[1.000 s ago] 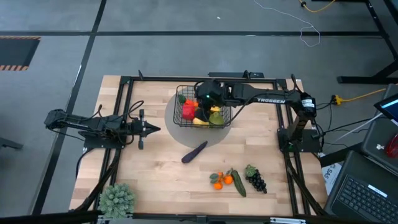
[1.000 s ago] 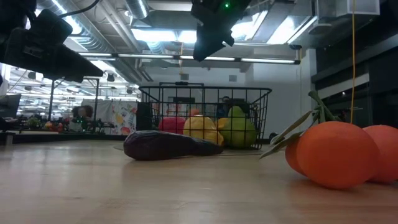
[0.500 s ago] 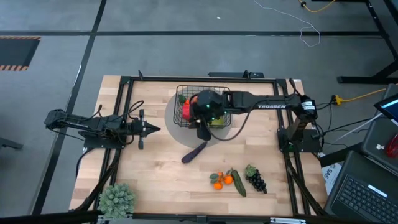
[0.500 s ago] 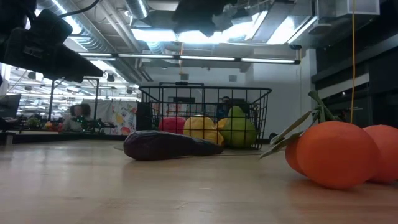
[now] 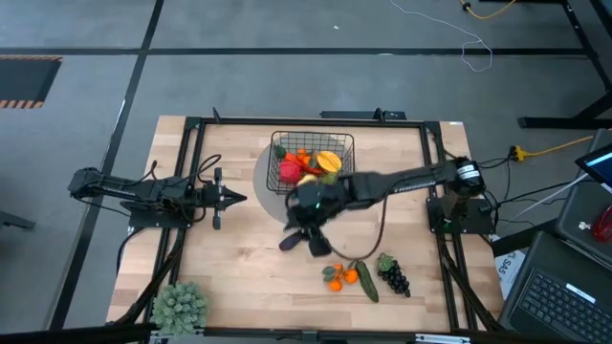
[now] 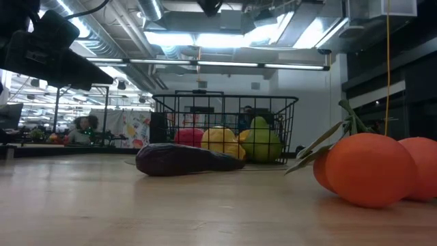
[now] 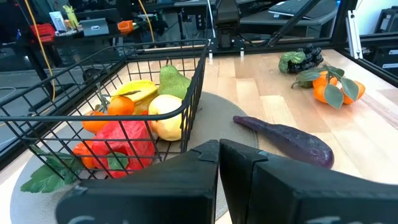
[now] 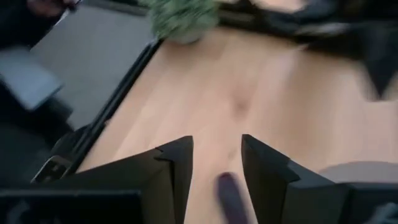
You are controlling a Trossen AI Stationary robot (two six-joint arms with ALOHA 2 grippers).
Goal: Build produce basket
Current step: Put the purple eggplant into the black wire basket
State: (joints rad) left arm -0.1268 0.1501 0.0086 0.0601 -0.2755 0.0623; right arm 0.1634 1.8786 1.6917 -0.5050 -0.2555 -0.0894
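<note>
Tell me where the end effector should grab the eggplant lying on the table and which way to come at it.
Probably grip the eggplant across its thick middle, coming straight down from above. It lies flat on the table, long and slim, tapering to a narrow stem end, so fingers set across its width should hold better than along it. The right end effector is open above it.

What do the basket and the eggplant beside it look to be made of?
Basket: thin black wire, probably coated metal, judging by its open rigid grid. Eggplant: likely moulded plastic or foam, with a smooth, dull dark-purple skin and no sheen. Neither material is certain.
</note>
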